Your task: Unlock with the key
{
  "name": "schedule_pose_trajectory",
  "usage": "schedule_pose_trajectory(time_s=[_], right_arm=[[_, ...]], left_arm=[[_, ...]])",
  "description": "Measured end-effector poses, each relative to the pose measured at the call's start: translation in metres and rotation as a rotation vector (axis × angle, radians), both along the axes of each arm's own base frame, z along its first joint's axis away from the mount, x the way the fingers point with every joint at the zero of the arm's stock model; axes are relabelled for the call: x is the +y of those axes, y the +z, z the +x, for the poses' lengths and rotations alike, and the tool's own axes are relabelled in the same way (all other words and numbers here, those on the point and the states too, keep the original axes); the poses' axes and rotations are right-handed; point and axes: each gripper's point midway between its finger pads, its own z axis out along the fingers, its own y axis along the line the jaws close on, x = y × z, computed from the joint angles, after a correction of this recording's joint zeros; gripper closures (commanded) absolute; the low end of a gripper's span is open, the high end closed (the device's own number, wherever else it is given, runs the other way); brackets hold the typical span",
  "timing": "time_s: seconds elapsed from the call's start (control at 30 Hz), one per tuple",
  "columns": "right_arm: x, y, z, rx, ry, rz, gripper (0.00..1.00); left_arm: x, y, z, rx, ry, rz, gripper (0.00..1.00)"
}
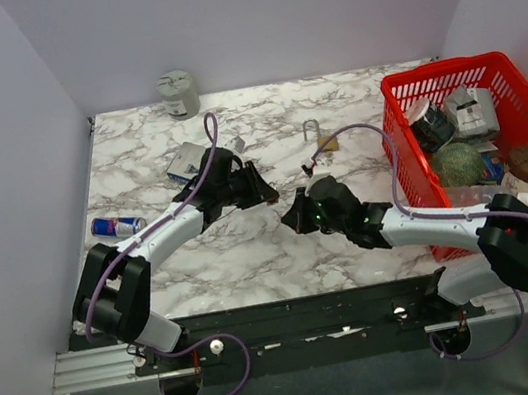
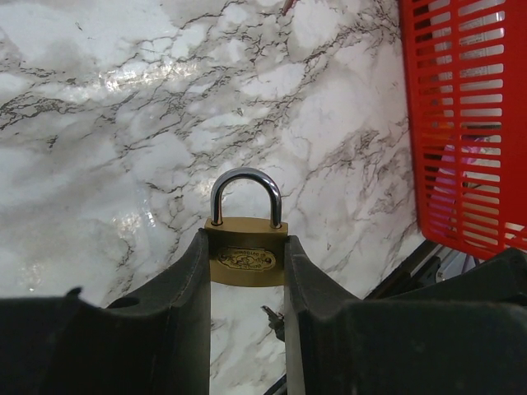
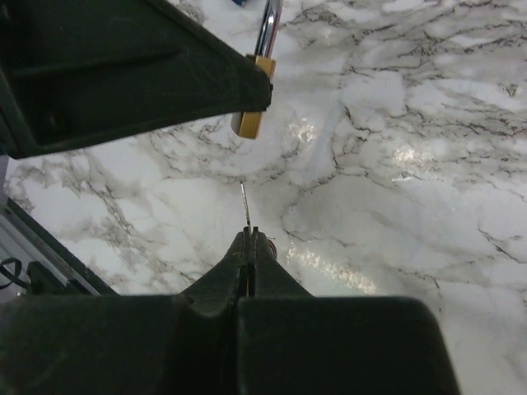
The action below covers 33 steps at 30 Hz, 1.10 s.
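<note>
Two sets of fingers, both gripping something. On the left arm, the left fingers (image 2: pixel 196 280) are clamped on the sides of the brass padlock (image 2: pixel 245 259). They hold it up off the bench (image 2: pixel 99 123) with the shackle pointing away from the wrist camera. Over on the right arm, the right fingers (image 3: pixel 247 247) are pinched tight on the key (image 3: pixel 244 202). Its thin blade sticks out toward the bottom of the padlock, close but not touching. Both arms meet around the middle of the marble top. Further out there's a red basket (image 1: pixel 517 74) full of stuff at the right edge, a blue can (image 1: pixel 117 225) lying on the left and a grey tin (image 1: pixel 179 93) at the back.
</note>
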Motion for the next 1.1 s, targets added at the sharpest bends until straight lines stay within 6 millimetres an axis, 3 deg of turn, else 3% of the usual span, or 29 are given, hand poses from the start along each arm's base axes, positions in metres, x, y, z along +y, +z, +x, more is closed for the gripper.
schedule_pose_trajectory(time_s=[0.23,0.5,1.1], right_arm=[[0.007,0.012,0.016,-0.036,-0.03,0.028,0.99],[0.003,0.002,0.023,-0.017,-0.053,0.013,0.99],[0.004,0.007,0.03,-0.033,-0.063,0.036,0.99]], left_arm=[[0.0,0.002,-0.001,-0.004,-0.002,-0.005,1.0],[0.0,0.003,-0.001,-0.006,-0.003,-0.007,1.0],[-0.001,0.005,0.001,-0.015,-0.001,-0.014,1.0]])
